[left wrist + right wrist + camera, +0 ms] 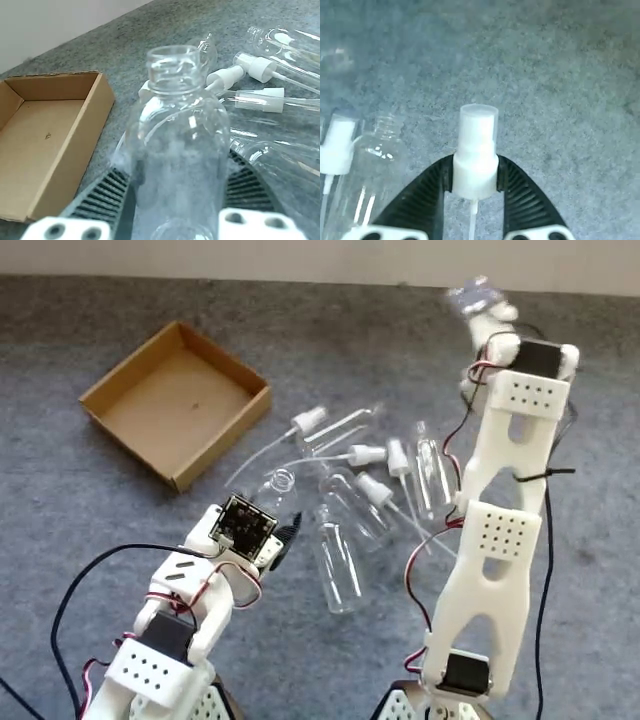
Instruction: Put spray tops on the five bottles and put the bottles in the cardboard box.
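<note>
A grey, carpet-like surface (pixel 120 570) covers the whole work area, and a pale wall (pixel 300 255) runs along its far edge. The cardboard box (pixel 178 405) sits open side up at the far left, apart from everything else. Four loose bottles (pixel 335 560) of clear plastic lie on their sides in the middle, mixed with four loose spray tops (pixel 365 453) whose thin dip tubes cross over and between them. One of these tops, with a curved tube, lies between the box's near corner and the left arm's load. The left gripper (pixel 175 192) is closed around the body of a clear bottle (pixel 175 150), its ribbed black jaws pressing both sides. The threaded neck is open and points away from the wrist, towards the scatter. The right arm (pixel 500 540) stretches along the right side of the scatter, with its wires hanging beside the nearest bottle. At the far right, near the wall, the right gripper (pixel 475 172) pinches a white spray top (pixel 477 145) by its collar.
</note>
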Robot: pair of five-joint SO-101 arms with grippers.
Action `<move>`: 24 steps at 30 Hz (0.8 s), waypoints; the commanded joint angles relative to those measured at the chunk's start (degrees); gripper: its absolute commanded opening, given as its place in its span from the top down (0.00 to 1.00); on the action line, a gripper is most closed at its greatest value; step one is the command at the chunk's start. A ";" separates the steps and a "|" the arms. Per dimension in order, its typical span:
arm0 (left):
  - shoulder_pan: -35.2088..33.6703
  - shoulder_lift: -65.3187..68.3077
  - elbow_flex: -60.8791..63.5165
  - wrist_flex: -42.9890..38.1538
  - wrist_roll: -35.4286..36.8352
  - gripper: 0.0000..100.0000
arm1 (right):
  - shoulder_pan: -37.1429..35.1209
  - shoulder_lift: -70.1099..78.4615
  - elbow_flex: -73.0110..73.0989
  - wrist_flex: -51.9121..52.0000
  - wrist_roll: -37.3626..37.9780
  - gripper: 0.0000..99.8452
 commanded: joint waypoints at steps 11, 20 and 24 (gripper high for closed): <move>5.32 -1.27 1.45 0.18 -0.44 0.91 | 0.04 -20.35 -7.43 1.27 -18.90 1.00; 5.41 -1.27 1.45 0.18 -0.35 0.91 | -0.22 -39.43 3.47 1.27 -25.93 0.99; 5.41 -1.27 1.45 0.18 -0.35 0.91 | -2.33 -50.42 17.36 1.27 -28.48 0.99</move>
